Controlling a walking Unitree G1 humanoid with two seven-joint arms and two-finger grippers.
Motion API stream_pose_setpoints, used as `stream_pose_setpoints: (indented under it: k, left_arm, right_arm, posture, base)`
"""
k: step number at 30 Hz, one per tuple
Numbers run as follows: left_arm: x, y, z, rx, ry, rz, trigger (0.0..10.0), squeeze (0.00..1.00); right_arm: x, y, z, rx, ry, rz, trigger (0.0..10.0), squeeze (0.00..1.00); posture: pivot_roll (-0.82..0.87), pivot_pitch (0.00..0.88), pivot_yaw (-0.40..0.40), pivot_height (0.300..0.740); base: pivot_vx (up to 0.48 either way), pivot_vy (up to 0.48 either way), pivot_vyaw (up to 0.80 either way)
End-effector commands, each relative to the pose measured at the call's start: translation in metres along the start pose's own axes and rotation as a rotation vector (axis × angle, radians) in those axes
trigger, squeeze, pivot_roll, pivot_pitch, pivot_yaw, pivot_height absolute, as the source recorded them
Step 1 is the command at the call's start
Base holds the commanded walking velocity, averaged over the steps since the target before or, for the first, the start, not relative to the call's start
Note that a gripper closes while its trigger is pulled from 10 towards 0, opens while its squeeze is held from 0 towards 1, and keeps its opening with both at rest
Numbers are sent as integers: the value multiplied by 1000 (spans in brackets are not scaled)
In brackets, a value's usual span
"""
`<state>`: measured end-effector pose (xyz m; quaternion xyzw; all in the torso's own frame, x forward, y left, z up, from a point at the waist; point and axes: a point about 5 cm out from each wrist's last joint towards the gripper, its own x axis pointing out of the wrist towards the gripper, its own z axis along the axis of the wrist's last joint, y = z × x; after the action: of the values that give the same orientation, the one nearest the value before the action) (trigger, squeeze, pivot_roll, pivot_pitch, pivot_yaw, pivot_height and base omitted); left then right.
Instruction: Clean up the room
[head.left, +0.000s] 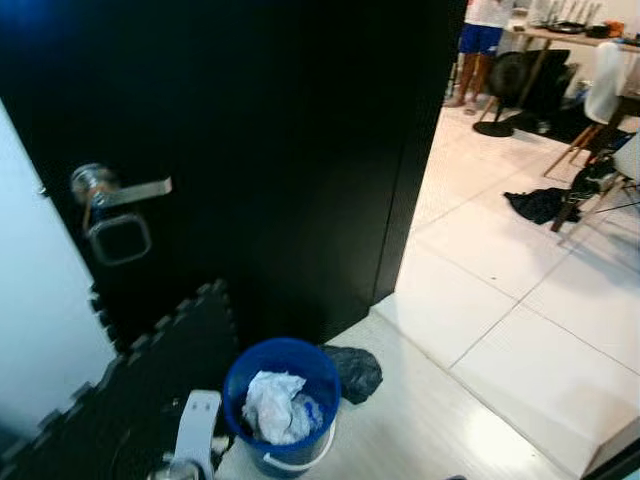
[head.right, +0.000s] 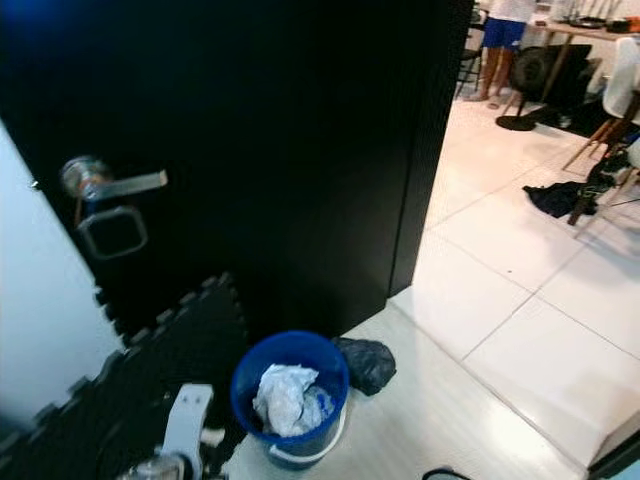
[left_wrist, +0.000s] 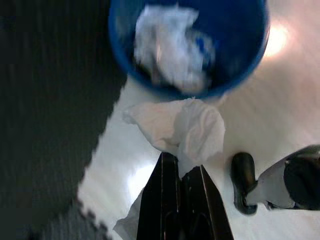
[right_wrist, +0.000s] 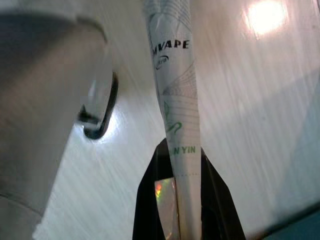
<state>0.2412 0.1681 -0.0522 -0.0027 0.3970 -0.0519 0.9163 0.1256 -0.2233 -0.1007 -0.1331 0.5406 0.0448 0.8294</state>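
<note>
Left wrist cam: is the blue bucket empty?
No. The blue bucket already holds crumpled white paper, and the left tool is shut on another white tissue just outside its rim.

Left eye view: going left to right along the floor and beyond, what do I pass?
Door handle → left arm → blue bucket holding white crumpled waste → black bag → dark cloth on the white tiles → chair legs.
</note>
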Motion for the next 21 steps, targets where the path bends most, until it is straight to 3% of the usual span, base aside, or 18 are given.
stream_pose_setpoints:
  k: [1,6,11,15,18,21]
  left_arm:
    - [0,-4,-5,-18,16,-15,10000,0]
    - [1,-10,-2,-28,3,-53,10000,0]
    - [1,-11,-5,-57,31,-76,10000,0]
    - [0,-12,-13,-60,82,-84,10000,0]
    - [-1,-15,-17,-36,115,-119,10000,0]
    - [0,-22,-16,38,125,-196,10000,0]
  right_arm:
    - [1,8,3,-2,1,21,10000,0]
    - [2,15,6,13,5,33,10000,0]
    - [0,5,-4,10,33,31,10000,0]
    - [-2,-4,-10,43,34,10,10000,0]
    - [-3,-5,-13,26,42,10,10000,0]
    - [0,11,-8,13,38,31,10000,0]
  posture:
    - [67,0,7,696]
    - [66,0,10,696]
    - [66,0,9,696]
    - [66,0,9,696]
    - [61,0,8,696]
    - [53,0,2,696]
  base:
    - [330,0,0]
    - [332,0,0]
    - [314,0,-513]
    - [0,0,-400]
    - [0,0,0]
    - [0,0,0]
